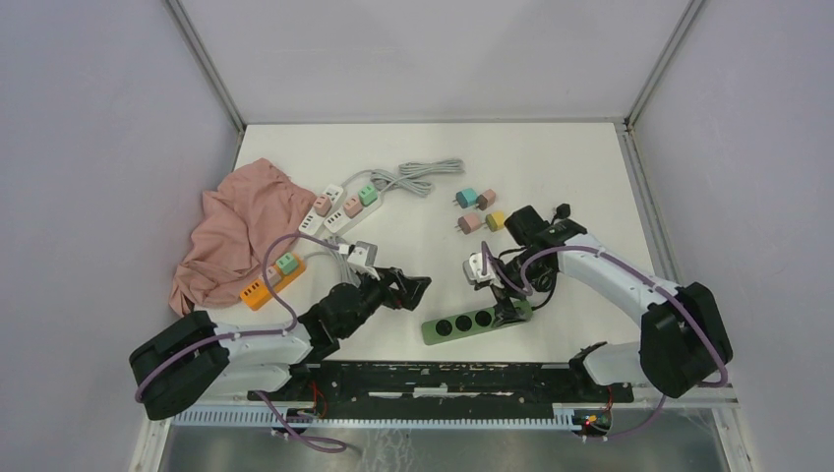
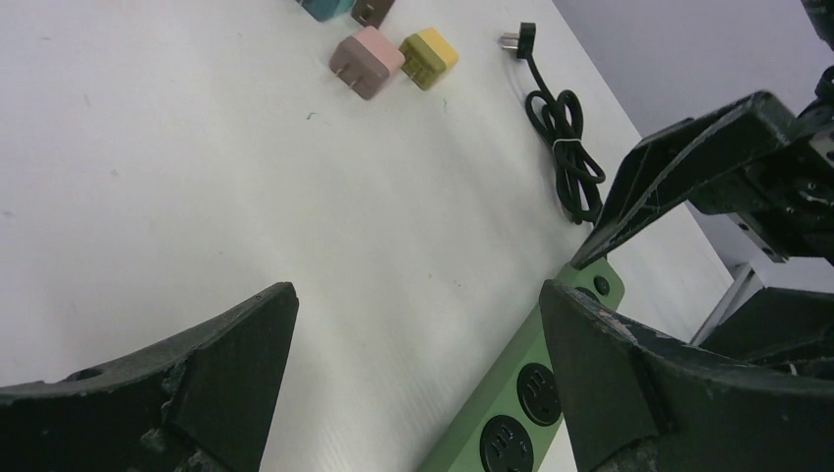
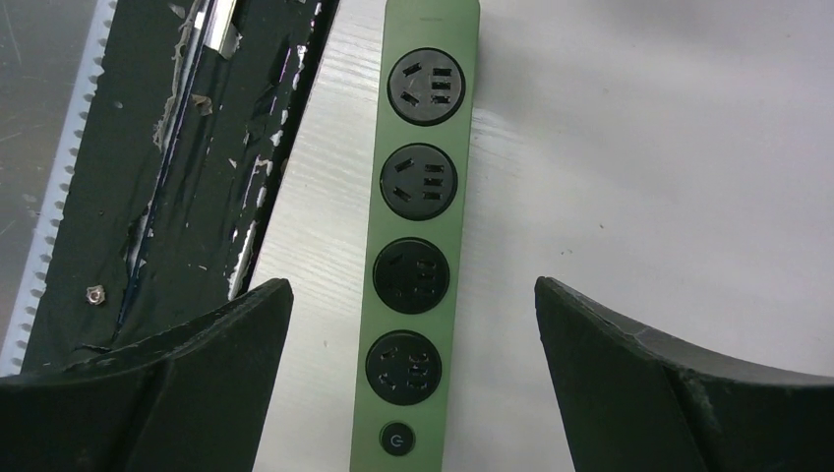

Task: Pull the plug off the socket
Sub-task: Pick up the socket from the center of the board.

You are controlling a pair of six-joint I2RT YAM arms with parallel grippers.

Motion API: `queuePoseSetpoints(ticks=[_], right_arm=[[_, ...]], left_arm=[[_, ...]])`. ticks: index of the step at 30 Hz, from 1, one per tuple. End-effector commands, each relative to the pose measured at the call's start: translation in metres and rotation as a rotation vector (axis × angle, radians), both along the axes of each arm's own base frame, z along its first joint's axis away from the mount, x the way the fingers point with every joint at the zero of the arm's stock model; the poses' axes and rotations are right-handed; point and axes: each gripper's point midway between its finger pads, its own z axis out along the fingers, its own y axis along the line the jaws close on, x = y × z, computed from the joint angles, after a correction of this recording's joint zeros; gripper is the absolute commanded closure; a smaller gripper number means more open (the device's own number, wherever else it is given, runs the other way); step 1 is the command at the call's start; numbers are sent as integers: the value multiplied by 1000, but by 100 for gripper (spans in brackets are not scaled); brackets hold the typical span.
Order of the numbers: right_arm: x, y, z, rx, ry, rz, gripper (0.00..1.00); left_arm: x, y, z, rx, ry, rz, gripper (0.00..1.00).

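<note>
A long green plastic power strip (image 1: 462, 323) lies lower centre in the overhead view, its sockets empty. The right gripper (image 1: 509, 313) is spread wide over its right end, holding nothing. The left gripper (image 1: 415, 287), equally open and empty, is at its upper left. Small pastel cube plugs (image 1: 479, 209) lie loose above centre.

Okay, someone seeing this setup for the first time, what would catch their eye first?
The green power strip at the near edge of the table, all four sockets empty, with the right gripper poised over it, jaws open. Next, the crumpled pink cloth at the left, beside white power strips carrying pastel plugs, and four loose plugs mid-table.
</note>
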Motion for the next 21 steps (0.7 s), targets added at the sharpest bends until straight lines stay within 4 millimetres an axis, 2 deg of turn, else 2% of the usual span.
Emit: queuePoseSetpoints(ticks=[1,6,13,17,21], right_arm=[[2,11,-10,-44,-27,12,0],[-8,18,-29,-148,-60,87,0],[-11,27,-56,-298,-168,155,0],[-11,30,-64,-351,-227,196,0],[-15,29,-69,-377,-248,236,12]], left_arm=[[14,19,9,-4,-7,124,0],[13,30,13,-25,-20,161,0],[13,36,15,-27,-27,177,0],[13,40,15,-26,-31,192,0],[13,45,16,-27,-36,208,0]])
